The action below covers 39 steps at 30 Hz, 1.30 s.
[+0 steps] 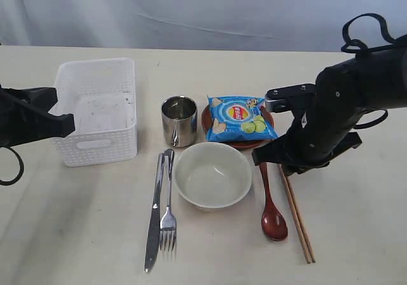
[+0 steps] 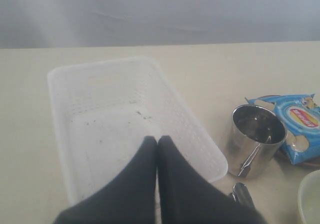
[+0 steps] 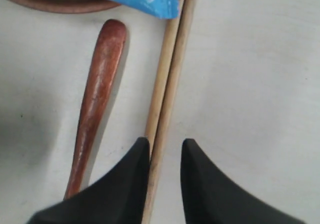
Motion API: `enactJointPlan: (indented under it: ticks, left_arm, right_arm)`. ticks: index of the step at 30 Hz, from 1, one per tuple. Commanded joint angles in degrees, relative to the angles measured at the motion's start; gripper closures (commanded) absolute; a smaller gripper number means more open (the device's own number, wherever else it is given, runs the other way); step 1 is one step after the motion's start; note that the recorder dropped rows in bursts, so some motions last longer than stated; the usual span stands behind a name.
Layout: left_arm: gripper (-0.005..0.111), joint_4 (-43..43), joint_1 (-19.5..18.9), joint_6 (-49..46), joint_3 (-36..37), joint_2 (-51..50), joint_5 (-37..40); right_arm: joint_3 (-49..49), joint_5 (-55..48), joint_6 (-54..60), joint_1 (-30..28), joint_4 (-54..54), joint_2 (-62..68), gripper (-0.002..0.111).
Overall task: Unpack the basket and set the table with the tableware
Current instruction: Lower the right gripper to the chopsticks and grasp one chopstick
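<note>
Outside, shows the basket [image 1: 95, 146] on the left of the table [image 1: 356, 234], cup [image 1: 179, 121] and bowl [image 1: 213, 180] to its right. From the left wrist, shows the left gripper [image 2: 157, 141] pressed together over the basket. From the right wrist, shows the right gripper [image 3: 165, 146] slightly apart over the chopsticks [image 3: 170, 69]

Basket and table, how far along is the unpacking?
Done: the basket is empty; steel cup, bowl, plate under the chip bag, knife, fork, spoon and chopsticks lie on the table. In hand: the right end effector hovers slightly open over the chopsticks. Remaining: seemingly nothing but backing away.
</note>
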<state>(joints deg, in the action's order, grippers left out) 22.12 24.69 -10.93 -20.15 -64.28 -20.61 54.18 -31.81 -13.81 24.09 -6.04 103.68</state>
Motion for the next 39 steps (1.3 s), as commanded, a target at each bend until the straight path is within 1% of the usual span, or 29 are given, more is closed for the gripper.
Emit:
enactJointPlan:
  ticks: [1,39]
  left_arm:
    - [0.107,0.67,-0.15,0.42,0.32,0.29,-0.19]
    - [0.107,0.67,-0.15,0.42,0.32,0.29,-0.19]
  right_arm:
    - [0.31,0.13,-3.16,0.03,-3.36,0.04,0.086]
    - [0.31,1.98,-3.39,0.03,-2.73,4.02,0.086]
